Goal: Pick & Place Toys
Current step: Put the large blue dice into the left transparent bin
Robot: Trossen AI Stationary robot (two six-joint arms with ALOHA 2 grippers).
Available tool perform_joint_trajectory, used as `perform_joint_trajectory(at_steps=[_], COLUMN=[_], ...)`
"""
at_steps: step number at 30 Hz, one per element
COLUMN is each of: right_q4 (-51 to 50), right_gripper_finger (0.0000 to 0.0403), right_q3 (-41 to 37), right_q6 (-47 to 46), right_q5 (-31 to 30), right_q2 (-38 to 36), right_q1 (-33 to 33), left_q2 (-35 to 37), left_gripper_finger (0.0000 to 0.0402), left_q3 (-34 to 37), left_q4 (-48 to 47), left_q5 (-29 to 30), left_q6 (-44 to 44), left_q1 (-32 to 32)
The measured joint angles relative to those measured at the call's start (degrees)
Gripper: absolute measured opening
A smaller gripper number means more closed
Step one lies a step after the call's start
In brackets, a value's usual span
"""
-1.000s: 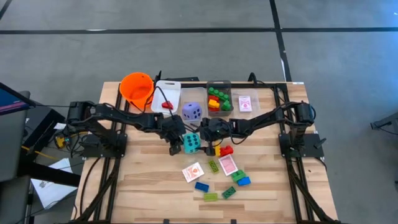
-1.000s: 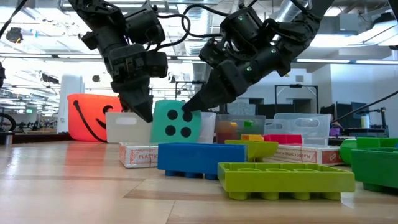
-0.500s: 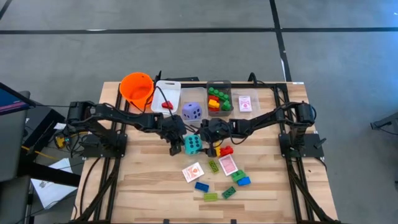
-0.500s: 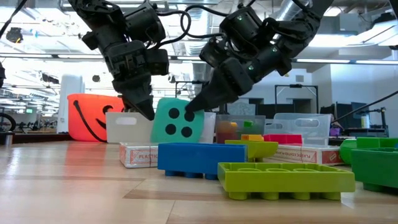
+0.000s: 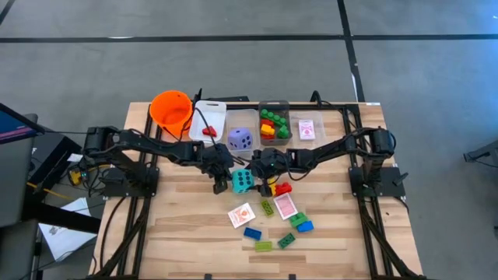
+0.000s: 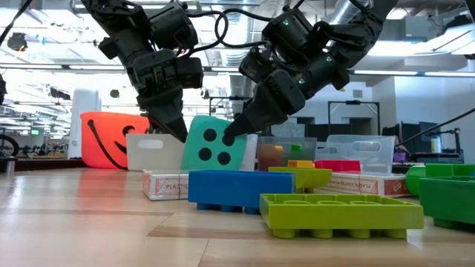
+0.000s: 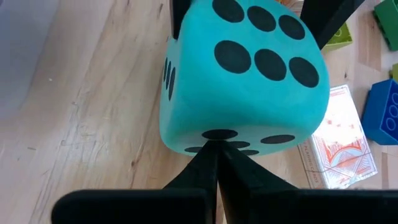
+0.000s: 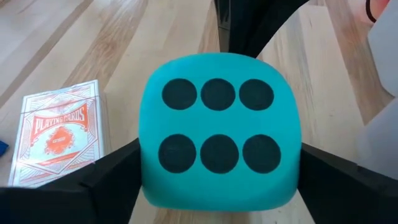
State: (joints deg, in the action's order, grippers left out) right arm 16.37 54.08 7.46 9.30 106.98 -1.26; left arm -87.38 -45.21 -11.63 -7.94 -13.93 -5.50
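Note:
The teal die [image 5: 243, 182] lies mid-table between my two grippers and stands tilted in the low view [image 6: 215, 144]. My left gripper [image 5: 230, 179] is shut, with its tip at the die's left side. My right gripper [image 5: 259, 177] is open; its two fingers [image 8: 109, 177] stand on either side of the die's right half. I cannot tell whether they touch it. Red-backed card packs [image 5: 242, 215] and coloured bricks [image 5: 253, 232] lie nearer the front edge. My left gripper presses the tip of its shut fingers [image 7: 214, 155] against the die's left face [image 7: 217, 134], near its edge. The fingers slant down from the table's left. The die leans away toward my right gripper; the bricks in front hide its underside in the low view.
At the far edge stand an orange bucket [image 5: 171, 109], a clear bin with a red wedge [image 5: 208, 131], the purple die [image 5: 240, 139], a bin of bricks [image 5: 273, 123] and a bin with a card pack [image 5: 307, 128]. A red brick [image 5: 282, 187] lies beside the right gripper.
My left gripper has gone a little toward the table's right, pushing the teal die. The die has slid slightly right, farther between the right gripper's fingers, and has tipped from upright to leaning right.

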Motion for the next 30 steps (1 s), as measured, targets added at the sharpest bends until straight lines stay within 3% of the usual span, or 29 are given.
perform_joint_trajectory(at_steps=[6, 12, 16, 23, 26, 30], right_q4=[0.82, -0.73, -1.66, -9.7, -12.71, -15.88], right_gripper_finger=[0.033, 0.0334, 0.033, 0.0334, 0.0334, 0.0334], right_q3=[-0.04, 1.24, 4.99, 14.96, 18.48, 22.04], right_q6=[-0.04, -1.03, -0.82, 5.34, 6.89, 7.58], right_q5=[-0.14, -0.25, -3.13, -20.45, -26.65, -27.1], right_q2=[0.11, -1.16, -3.68, -8.16, -8.94, -8.71], right_q1=[0.01, 0.48, 1.49, 0.72, -2.53, -8.91], left_q2=[0.92, 13.07, 25.06, 41.25, 45.31, 47.67], left_gripper_finger=[0.0, 0.0, 0.0, 0.0, 0.0, 0.0], left_q3=[0.0, -0.04, -0.07, 1.66, 5.53, 12.6], left_q4=[-1.8, -10.84, -12.65, -10.28, -7.58, -2.55], left_q5=[0.92, 3.6, 13.07, 34.17, 37.75, 38.07], left_q6=[0.13, 0.17, 0.11, 0.06, 0.07, 0.0], left_q1=[0.0, -0.89, -0.5, 3.33, 4.99, 6.07])
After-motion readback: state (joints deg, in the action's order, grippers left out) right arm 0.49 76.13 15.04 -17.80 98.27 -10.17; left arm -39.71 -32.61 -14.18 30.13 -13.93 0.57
